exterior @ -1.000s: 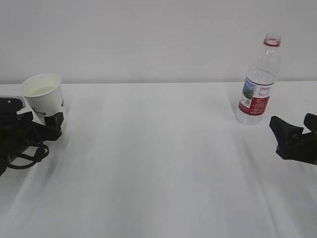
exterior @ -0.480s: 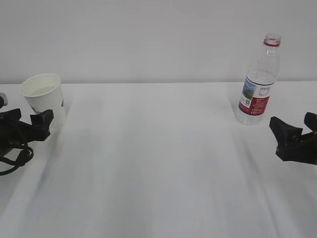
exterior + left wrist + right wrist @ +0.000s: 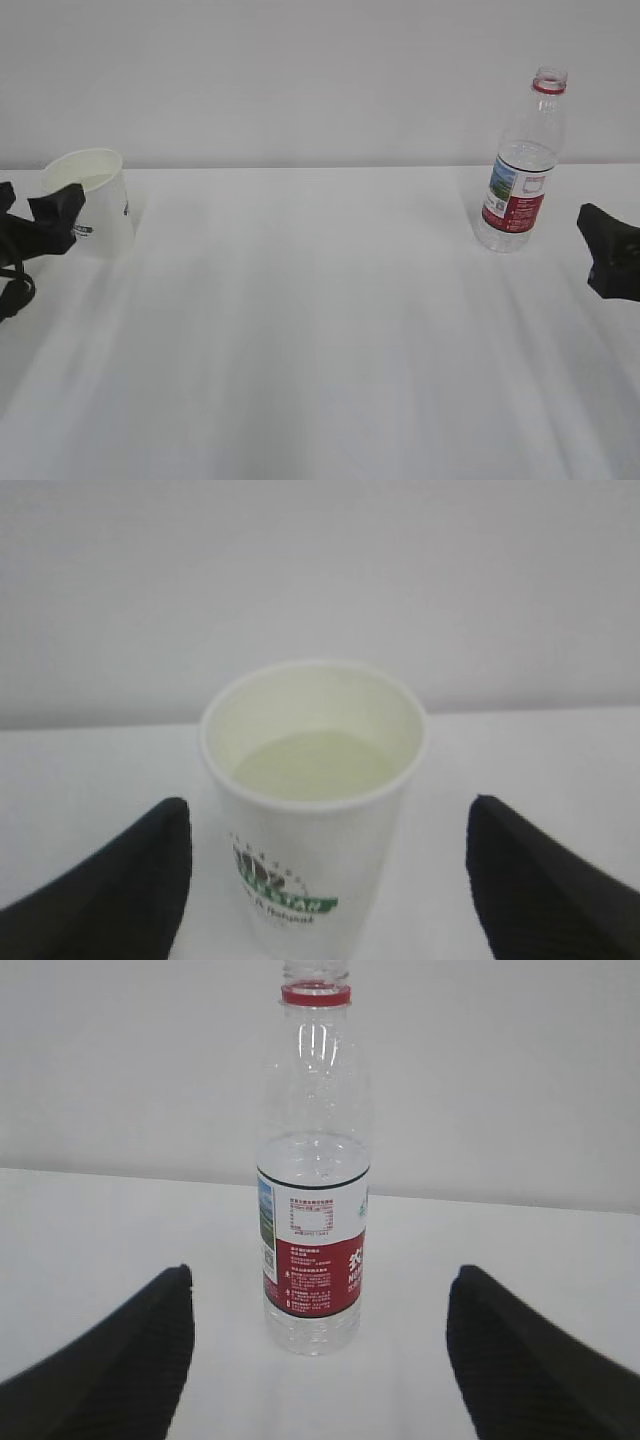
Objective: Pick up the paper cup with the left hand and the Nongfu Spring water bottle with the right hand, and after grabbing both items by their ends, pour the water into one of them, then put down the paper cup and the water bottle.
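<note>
The paper cup (image 3: 313, 805) stands upright at the far left of the desk (image 3: 320, 330) with water (image 3: 312, 765) in it, and the water bottle (image 3: 313, 1160) stands uncapped at the far right; both look set down. Both jaws are open and empty: the left hand (image 3: 325, 880) faces the cup without touching, and the right hand (image 3: 320, 1355) faces the bottle, apart. To finish well, draw each hand straight back, jaws wide, so neither clips its container.
</note>
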Available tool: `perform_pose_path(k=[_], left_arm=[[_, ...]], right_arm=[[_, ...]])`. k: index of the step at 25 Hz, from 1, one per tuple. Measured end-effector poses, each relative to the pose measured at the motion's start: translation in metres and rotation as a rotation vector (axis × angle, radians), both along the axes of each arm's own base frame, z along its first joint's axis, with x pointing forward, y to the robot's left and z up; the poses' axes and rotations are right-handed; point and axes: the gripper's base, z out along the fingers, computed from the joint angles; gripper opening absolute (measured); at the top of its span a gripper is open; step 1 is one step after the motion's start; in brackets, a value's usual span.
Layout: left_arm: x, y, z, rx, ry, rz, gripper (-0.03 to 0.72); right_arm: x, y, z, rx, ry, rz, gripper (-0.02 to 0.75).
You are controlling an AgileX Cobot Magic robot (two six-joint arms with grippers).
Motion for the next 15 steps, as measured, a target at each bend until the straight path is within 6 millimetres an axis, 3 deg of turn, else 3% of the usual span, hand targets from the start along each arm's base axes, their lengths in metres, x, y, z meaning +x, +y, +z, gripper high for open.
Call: perform_pose_path(k=[15], left_arm=[[-0.024,0.003,0.072,-0.007,-0.06,0.0,0.605]], right_arm=[[-0.026,-0.003,0.038,0.011,-0.017,0.005,0.593]])
